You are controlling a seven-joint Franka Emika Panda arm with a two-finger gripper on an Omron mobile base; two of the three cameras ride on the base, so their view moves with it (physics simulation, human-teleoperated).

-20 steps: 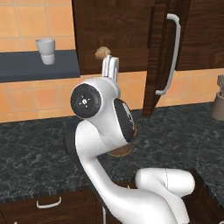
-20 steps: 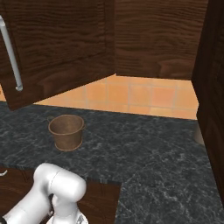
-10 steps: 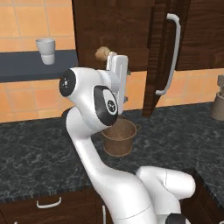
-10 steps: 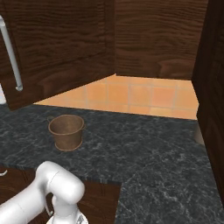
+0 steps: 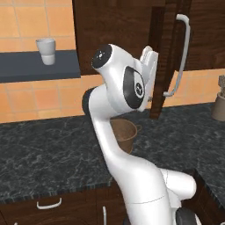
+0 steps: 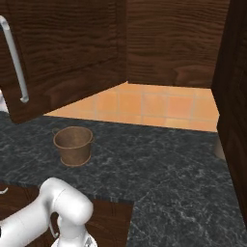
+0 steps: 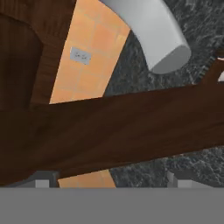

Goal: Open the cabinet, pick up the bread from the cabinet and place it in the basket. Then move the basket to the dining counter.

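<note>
My pincer (image 7: pixel 109 183) stands released, its two grey tips (image 7: pixel 42 183) wide apart at the bottom of the hand view with nothing between them. Just in front of them a broad dark brown wood-grain panel crosses the view at a slant; I take it for the cabinet door (image 7: pixel 122 131), though I cannot tell whether the tips touch it. Past it I see orange tiled wall (image 7: pixel 87 57) with a small grey outlet plate (image 7: pixel 80 55), and black marbled countertop (image 7: pixel 201 26). From the left base view my hand is raised beside the edge of the open cabinet door (image 5: pixel 163 57), close to its long curved silver bar handle (image 5: pixel 182 52), my white arm (image 5: pixel 118 88) covering part of the cabinet front. The basket (image 6: pixel 73 145) stands upright on the black countertop below the open door, partly behind my arm in the left base view. A white cup (image 5: pixel 46 51) sits on a dark shelf (image 5: pixel 26 66) well off to the left. I cannot make out the bread.
</note>
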